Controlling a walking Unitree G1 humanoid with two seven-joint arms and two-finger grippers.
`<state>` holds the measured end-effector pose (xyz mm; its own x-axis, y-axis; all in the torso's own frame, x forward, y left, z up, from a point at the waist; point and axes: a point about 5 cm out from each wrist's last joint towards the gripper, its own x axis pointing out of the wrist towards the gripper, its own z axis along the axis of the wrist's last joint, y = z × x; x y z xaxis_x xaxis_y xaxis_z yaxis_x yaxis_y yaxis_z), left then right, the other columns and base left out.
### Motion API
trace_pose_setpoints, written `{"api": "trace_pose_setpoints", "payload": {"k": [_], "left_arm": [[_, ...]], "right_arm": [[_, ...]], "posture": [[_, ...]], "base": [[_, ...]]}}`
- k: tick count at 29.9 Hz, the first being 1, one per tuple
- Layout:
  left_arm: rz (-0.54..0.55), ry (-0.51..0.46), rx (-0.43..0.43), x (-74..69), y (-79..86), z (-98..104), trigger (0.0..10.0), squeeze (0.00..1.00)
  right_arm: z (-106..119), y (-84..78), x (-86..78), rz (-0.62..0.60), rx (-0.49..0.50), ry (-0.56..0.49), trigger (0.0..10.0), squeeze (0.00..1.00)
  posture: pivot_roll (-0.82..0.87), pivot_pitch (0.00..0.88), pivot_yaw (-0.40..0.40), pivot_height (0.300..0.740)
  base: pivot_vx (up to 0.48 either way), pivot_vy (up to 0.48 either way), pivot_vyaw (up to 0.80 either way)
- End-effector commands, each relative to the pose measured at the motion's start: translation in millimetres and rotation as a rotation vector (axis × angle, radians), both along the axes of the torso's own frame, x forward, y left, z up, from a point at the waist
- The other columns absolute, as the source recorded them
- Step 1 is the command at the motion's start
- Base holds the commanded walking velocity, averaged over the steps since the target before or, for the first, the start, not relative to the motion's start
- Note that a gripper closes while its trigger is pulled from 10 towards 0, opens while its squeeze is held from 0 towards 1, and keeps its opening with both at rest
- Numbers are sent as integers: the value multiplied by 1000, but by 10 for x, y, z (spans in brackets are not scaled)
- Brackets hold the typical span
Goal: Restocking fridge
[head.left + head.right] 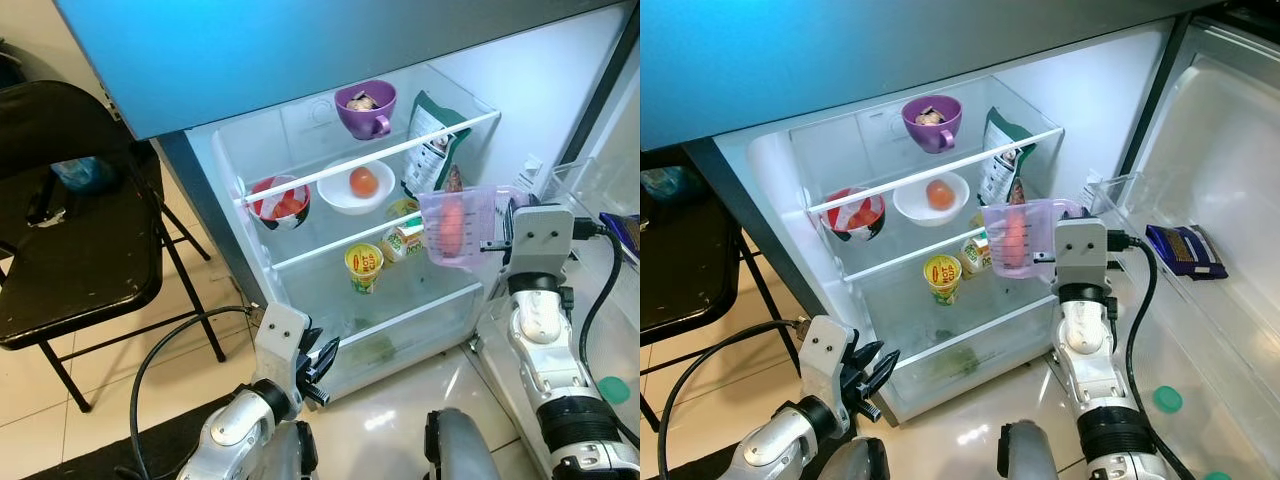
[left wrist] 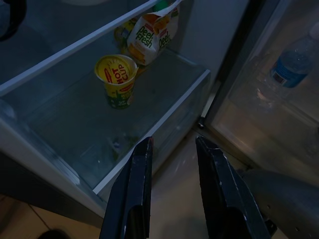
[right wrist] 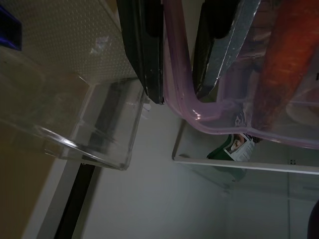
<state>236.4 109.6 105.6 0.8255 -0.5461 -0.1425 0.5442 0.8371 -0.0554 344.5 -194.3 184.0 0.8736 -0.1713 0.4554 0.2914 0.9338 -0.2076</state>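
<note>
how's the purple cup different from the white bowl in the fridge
The purple cup has a handle and sits at the back of the upper shelf; the white bowl is wider, shallower, has no handle and sits a shelf lower. The cup holds pale bits; the bowl holds one orange-red round fruit. Both stand upright.

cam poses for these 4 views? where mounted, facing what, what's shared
Left eye, right eye: head, facing down into the open fridge; both arms show.
Left wrist: left gripper, open, aimed at the noodle cup on the lower shelf.
Right wrist: right gripper pinching the pink measuring jug holding a carrot.
Shared: jug and cup in both eye views.
</note>
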Motion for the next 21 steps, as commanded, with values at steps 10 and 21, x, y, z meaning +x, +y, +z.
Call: {"api": "trace_pose_setpoints", "payload": {"k": [10, 21], "left_arm": [[-16, -5, -22, 3, -43, 109, 10000, 0], [-7, -4, -18, 2, -21, 123, 10000, 0]], "right_arm": [[555, 414, 65, 223, 46, -155, 10000, 0], [413, 789, 1, 477, 46, -59, 10000, 0]], "posture": [[-45, 191, 90, 619], [-45, 194, 79, 619]], "base": [[0, 0, 0], [0, 0, 0]]}}
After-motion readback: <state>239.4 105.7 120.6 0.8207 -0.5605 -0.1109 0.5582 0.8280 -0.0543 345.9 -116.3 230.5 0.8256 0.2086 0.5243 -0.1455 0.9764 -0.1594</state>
